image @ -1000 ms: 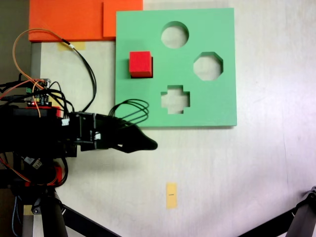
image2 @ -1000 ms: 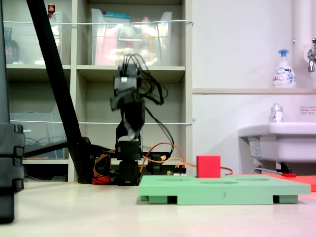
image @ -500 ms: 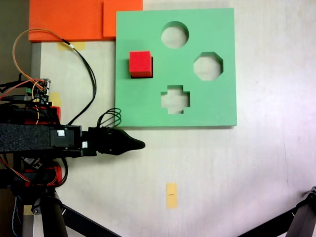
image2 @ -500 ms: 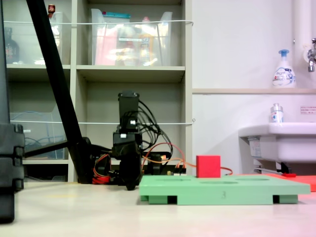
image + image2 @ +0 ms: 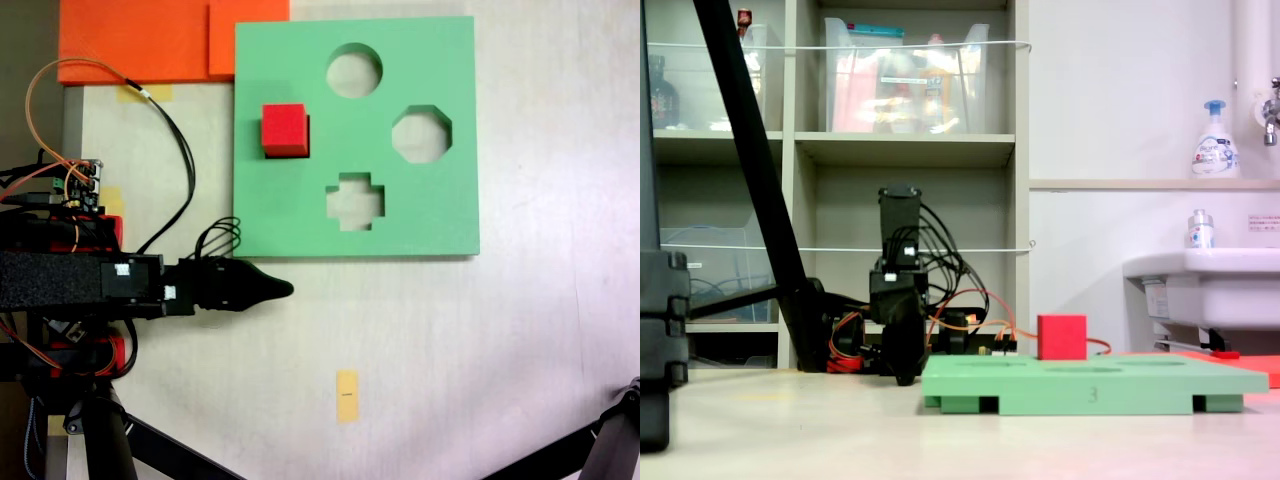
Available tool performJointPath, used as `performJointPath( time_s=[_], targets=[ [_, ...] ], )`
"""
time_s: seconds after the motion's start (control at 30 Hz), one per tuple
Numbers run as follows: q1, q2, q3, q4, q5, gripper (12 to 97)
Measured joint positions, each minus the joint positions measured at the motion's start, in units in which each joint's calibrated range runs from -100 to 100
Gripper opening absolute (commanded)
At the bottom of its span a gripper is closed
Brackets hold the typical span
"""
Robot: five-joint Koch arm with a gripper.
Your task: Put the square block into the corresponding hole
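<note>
Red cube (image 5: 284,127) sits in green board's (image 5: 440,205) square hole, apparently; gripper (image 5: 283,290) off-board.

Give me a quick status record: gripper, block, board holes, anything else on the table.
gripper: low beside the board's near edge, holding nothing; open or shut unclear
block: red, sitting at the board's square hole, sticking up above the surface
board: green, flat on table
free holes: round, octagon, cross
other: yellow tag; orange sheet
</note>
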Motion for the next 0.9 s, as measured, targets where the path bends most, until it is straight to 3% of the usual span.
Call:
performJointPath(
  time_s=[0.17,0.47,0.73,0.9],
  targets=[
    [0.3,0.1,0.0,0.1,3.4,47.5],
    [0.6,0.0,0.0,0.1,7.6,55.0],
    [1.0,0.1,-0.8,1.9,-7.1,54.2],
    [1.1,0.0,-0.9,1.9,-8.9,52.7]
  ],
)
